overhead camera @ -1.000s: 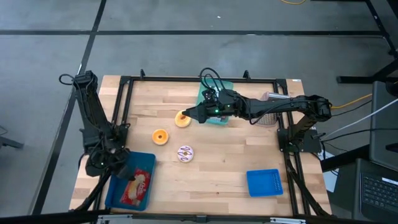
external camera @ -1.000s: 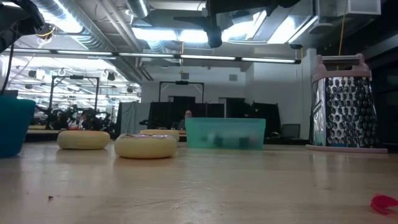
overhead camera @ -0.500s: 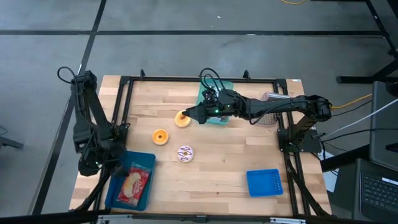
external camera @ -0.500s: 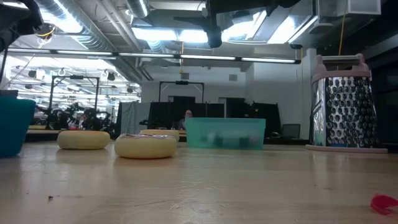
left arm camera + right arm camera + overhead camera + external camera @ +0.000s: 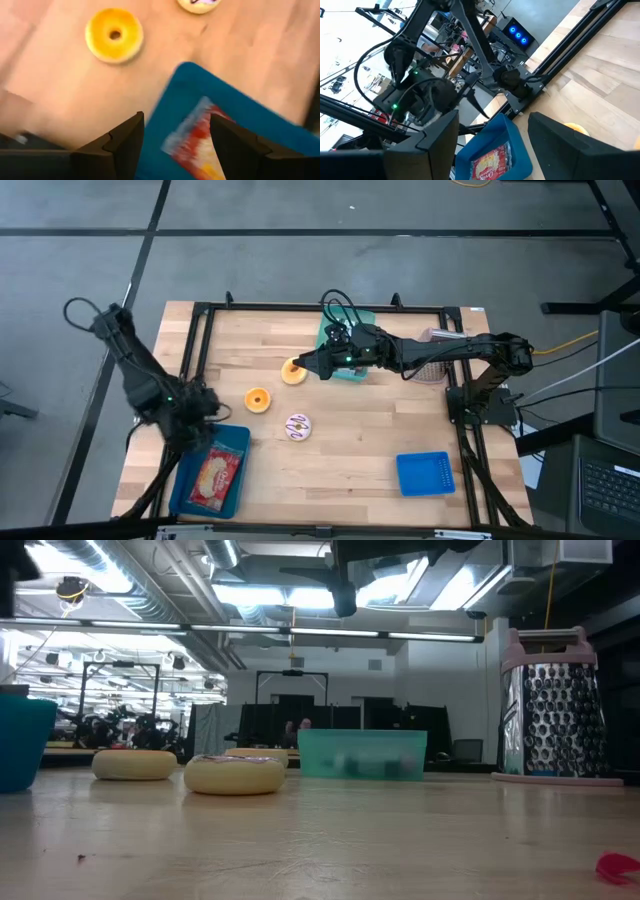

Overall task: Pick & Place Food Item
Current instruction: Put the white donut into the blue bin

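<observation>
A red and orange food packet (image 5: 213,477) lies flat in a blue tray (image 5: 238,442) at the table's near left. My left gripper (image 5: 196,425) hangs open above the tray's far left corner, pointing steeply down; in the left wrist view its gripper (image 5: 175,120) frames the packet (image 5: 195,145) without touching it. An orange donut (image 5: 258,400), a white iced donut (image 5: 298,427) and a second orange donut (image 5: 292,371) lie flat on the wood. My right gripper (image 5: 303,367) stays open and nearly level, high over that second donut, with nothing between its fingers (image 5: 440,135).
A teal container (image 5: 345,340) stands at the far middle under the right arm. A metal grater (image 5: 552,710) stands at the far right. A small blue tray (image 5: 425,473) lies at the near right. Black frame rails run along the table's edges.
My left gripper has risen from over the packet in the blue tray and swung toward the table's far side, with its wrist rolling and tipping downward, and now hangs over the tray's far left corner. The packet stays in the tray. My right arm has kept still.
</observation>
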You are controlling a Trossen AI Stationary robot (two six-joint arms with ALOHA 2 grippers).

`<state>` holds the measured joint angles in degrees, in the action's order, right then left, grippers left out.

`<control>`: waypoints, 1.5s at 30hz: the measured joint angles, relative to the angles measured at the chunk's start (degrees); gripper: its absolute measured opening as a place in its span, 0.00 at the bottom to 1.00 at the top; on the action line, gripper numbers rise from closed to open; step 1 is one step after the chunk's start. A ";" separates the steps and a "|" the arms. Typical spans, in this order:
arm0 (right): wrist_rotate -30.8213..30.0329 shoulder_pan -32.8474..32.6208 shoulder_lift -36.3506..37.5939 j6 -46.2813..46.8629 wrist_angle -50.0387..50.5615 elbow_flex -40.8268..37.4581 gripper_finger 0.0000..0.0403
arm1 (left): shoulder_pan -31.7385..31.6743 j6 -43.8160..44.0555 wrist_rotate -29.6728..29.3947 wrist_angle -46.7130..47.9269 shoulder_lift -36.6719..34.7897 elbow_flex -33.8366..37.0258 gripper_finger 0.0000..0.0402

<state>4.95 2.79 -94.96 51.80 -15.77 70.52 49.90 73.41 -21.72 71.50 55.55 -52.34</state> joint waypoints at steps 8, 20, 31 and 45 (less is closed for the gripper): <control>0.00 0.15 0.00 1.63 0.00 0.00 0.58 | -13.88 -25.35 1.74 -4.76 5.41 0.00 0.55; 0.00 0.15 0.00 2.42 0.00 0.00 0.58 | -25.95 -52.19 0.15 -18.22 11.70 3.32 0.55; 2.39 0.15 0.00 1.26 0.47 0.00 0.58 | -30.60 -57.16 2.37 -28.26 17.76 10.49 0.55; 2.93 0.16 0.00 -1.30 0.92 0.00 0.58 | -32.43 -57.56 5.56 -32.95 27.08 10.49 0.47</control>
<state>7.89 2.95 -94.96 50.50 -14.85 70.52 17.47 15.85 -16.16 38.55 82.63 -41.85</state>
